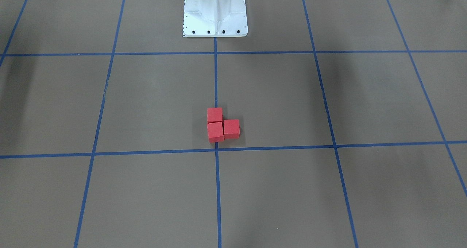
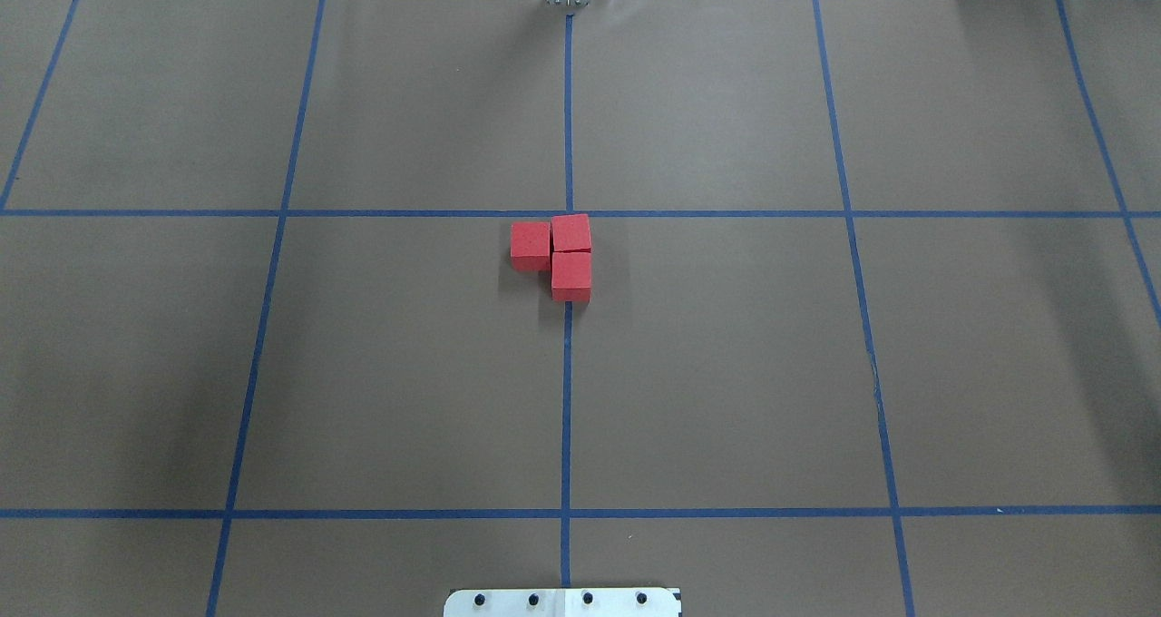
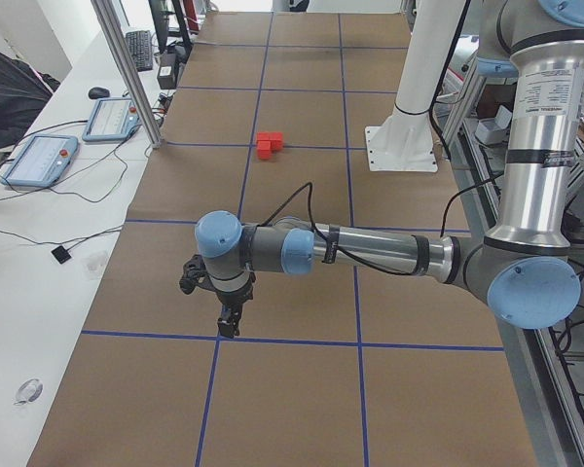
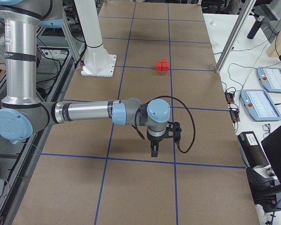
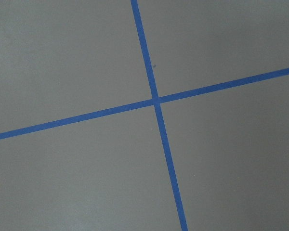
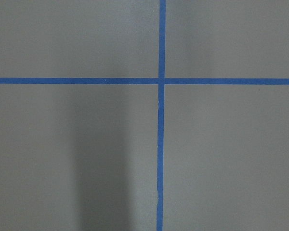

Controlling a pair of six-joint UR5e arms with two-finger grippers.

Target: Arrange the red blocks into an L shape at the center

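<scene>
Three red blocks lie touching in an L just on the robot's side of the center tape crossing [image 2: 569,213]: one [image 2: 571,233] at the corner, one [image 2: 531,246] to its left, one [image 2: 571,277] nearer the robot. They also show in the front view [image 1: 215,132], the left view [image 3: 269,145] and the right view [image 4: 162,65]. My left gripper [image 3: 229,321] hangs above the mat far to the left of them. My right gripper [image 4: 154,149] hangs far to the right. I cannot tell whether either is open or shut. Both wrist views show only mat and tape.
The white robot base plate [image 2: 562,602] sits at the near edge of the brown gridded mat [image 2: 726,372]. Metal frame posts [image 3: 127,73] and teach pendants [image 4: 260,103] stand on the white tables beyond the mat's far edge.
</scene>
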